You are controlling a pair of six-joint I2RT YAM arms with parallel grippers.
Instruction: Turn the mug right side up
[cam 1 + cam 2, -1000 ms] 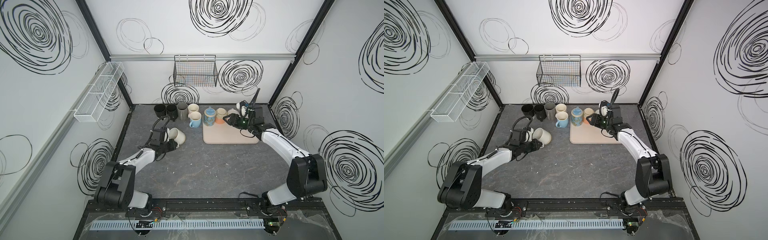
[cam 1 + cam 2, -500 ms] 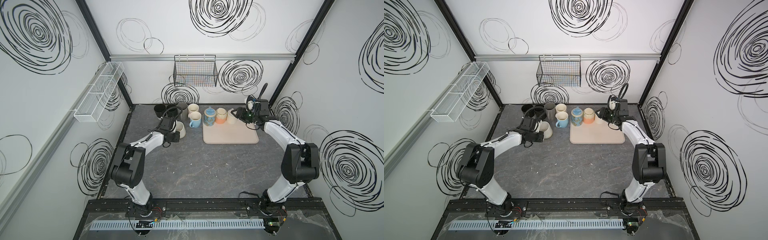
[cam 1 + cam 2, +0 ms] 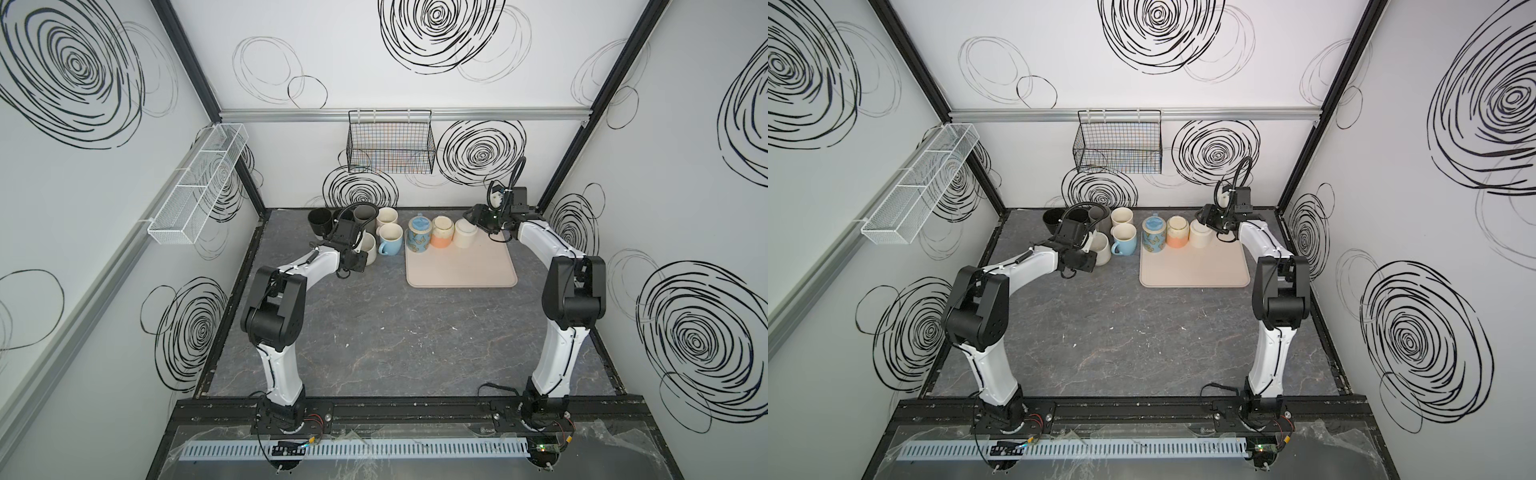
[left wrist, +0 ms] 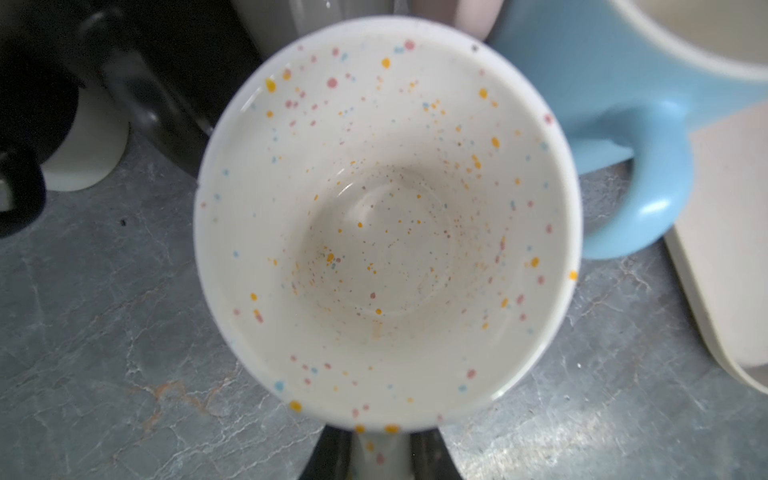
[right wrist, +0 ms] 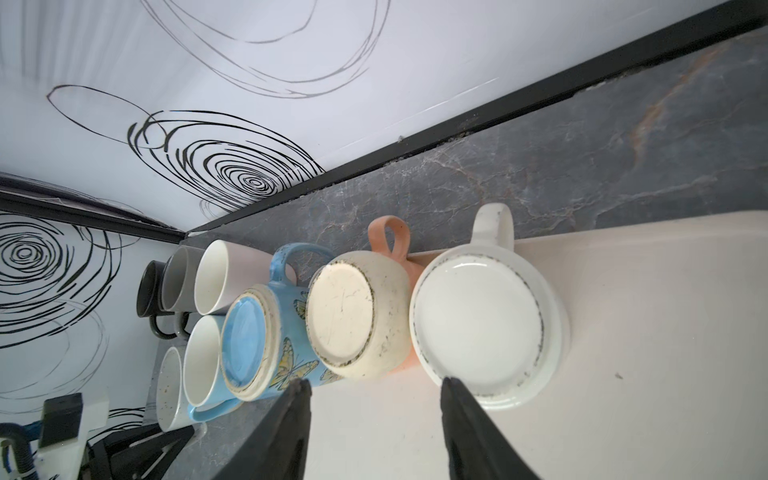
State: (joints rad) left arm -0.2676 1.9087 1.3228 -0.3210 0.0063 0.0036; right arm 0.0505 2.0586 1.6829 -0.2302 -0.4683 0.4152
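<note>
Left pincer [image 4: 380,455] is gripping the speckled mug [image 4: 386,224] by its handle, mouth up, just beside the blue mug [image 4: 623,124] on the table [image 4: 104,332]. Right pincer [image 5: 376,386] is hanging half open and empty above the upside-down white mug [image 5: 478,316].

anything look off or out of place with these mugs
Yes. Three mugs on the beige mat stand bottom up: the blue butterfly mug, the cream and orange mug and the white mug. The light blue mug beside the mat stands mouth up. No spill or breakage shows.
</note>
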